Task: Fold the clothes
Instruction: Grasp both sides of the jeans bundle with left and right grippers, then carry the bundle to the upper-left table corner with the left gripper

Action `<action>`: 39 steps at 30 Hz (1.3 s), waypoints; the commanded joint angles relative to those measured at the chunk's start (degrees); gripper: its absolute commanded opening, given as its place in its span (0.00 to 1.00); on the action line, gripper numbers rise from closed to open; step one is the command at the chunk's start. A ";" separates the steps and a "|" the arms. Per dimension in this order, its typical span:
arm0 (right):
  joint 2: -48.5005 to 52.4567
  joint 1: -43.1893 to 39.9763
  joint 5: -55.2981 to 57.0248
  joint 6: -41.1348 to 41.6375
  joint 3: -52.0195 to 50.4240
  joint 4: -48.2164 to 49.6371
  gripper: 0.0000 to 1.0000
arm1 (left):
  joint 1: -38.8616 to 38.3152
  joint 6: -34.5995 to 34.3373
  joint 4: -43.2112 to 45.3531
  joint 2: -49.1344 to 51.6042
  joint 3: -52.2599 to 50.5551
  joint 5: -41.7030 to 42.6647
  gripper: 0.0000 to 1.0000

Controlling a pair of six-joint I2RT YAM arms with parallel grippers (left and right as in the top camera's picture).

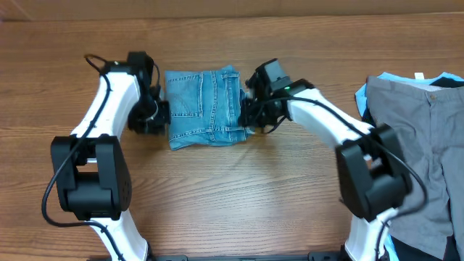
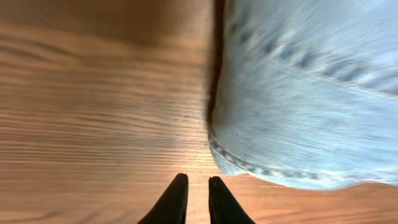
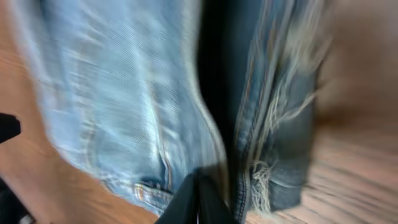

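Note:
The light-blue denim jeans (image 1: pixel 204 107) lie folded into a compact rectangle at the table's middle back. My left gripper (image 1: pixel 156 113) is at the jeans' left edge. In the left wrist view its fingers (image 2: pixel 198 185) are nearly together and empty over bare wood, with the rounded fold of the jeans (image 2: pixel 311 93) just ahead to the right. My right gripper (image 1: pixel 251 113) is at the jeans' right edge. In the blurred right wrist view its fingers (image 3: pixel 200 190) are pressed together on the denim (image 3: pixel 118 93), beside the frayed hem (image 3: pixel 273 143); no cloth shows between them.
A pile of other clothes lies at the right table edge: grey trousers (image 1: pixel 415 145) on top, a pale-blue piece (image 1: pixel 388 76) and a dark piece (image 1: pixel 366 116) beneath. The wooden table (image 1: pixel 239 196) extends in front of the jeans.

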 commanded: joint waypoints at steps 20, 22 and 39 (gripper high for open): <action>8.31 0.11 1.70 3.50 0.17 5.42 0.04 | 1.46 -0.31 10.84 3.30 1.49 8.41 0.80; 8.46 0.09 1.68 3.50 0.17 4.61 0.04 | 1.62 -0.35 13.11 3.32 -0.74 8.44 0.85; 8.46 0.11 1.64 3.50 0.17 3.78 0.05 | 1.38 2.78 33.83 13.09 -12.74 40.28 0.55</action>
